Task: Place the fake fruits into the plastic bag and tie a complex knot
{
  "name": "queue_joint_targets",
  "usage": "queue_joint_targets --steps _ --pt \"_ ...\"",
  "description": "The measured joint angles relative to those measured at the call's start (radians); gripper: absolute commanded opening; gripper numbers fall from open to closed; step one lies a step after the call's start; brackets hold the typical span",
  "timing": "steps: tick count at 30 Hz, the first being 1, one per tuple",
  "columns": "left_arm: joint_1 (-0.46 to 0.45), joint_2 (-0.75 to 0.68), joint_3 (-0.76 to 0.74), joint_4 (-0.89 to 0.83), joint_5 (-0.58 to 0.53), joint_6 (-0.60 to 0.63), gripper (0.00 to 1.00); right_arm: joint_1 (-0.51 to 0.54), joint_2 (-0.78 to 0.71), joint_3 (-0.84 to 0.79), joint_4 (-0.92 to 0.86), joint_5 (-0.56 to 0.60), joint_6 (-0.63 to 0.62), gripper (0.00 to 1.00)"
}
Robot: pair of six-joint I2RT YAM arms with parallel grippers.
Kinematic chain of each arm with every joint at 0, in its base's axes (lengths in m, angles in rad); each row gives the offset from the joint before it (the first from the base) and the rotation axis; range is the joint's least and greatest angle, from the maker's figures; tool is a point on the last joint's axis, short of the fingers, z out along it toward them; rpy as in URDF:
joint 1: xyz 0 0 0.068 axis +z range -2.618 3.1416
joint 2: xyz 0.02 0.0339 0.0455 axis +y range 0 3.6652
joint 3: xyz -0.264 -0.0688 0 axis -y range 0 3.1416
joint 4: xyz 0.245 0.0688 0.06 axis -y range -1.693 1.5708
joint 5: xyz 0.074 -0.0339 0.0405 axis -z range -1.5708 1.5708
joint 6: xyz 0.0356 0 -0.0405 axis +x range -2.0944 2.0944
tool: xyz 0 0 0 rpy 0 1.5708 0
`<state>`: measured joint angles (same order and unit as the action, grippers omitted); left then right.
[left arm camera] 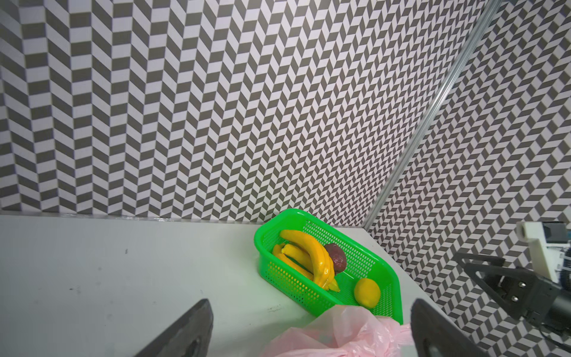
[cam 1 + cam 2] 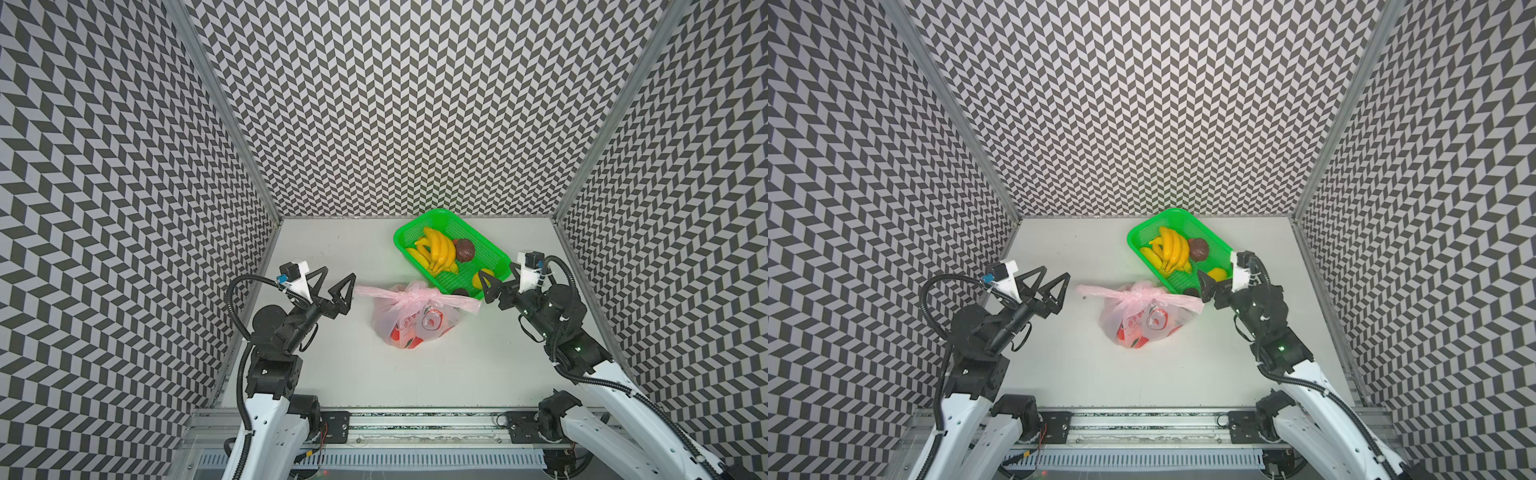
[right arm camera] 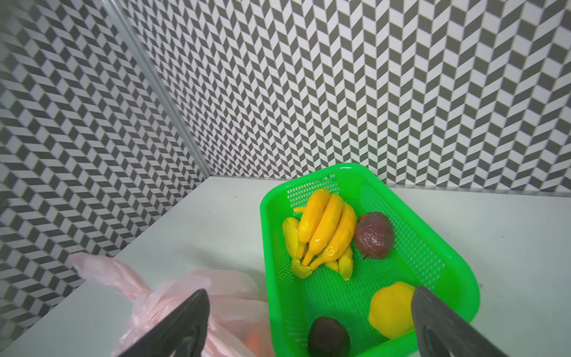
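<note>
Since the knot [image 2: 415, 296] looks tied, no hold needed. Empty, spread: left gripper [image 2: 340, 272] at nine o'clock of plastic bag [image 2: 415, 324], right gripper [image 2: 498, 272] at three.

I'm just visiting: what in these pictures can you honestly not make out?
- Fruits inside the plastic bag: both top views, blurred by the pink film and its red prints.
- How the knot is wound: too small in both top views.
- Dark fruit in the green basket: cut off by the right wrist view's edge, mostly behind the bag's tied end in both top views.
</note>
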<state>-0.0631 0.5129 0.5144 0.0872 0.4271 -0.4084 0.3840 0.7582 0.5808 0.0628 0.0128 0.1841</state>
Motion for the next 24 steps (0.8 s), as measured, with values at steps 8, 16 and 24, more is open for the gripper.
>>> queue_joint_targets --steps 8,16,24 --pt "0.006 -0.029 0.004 -0.06 -0.066 0.084 1.0 -0.123 -0.082 -0.024 -0.004 0.175 0.008 0.99" --pt "0.006 -0.029 0.004 -0.076 -0.079 0.135 1.0 -0.239 -0.136 -0.211 0.099 0.315 0.031 0.99" --pt "0.006 -0.029 -0.026 -0.067 -0.077 0.135 1.0 -0.286 0.02 -0.356 0.266 0.341 0.024 0.99"
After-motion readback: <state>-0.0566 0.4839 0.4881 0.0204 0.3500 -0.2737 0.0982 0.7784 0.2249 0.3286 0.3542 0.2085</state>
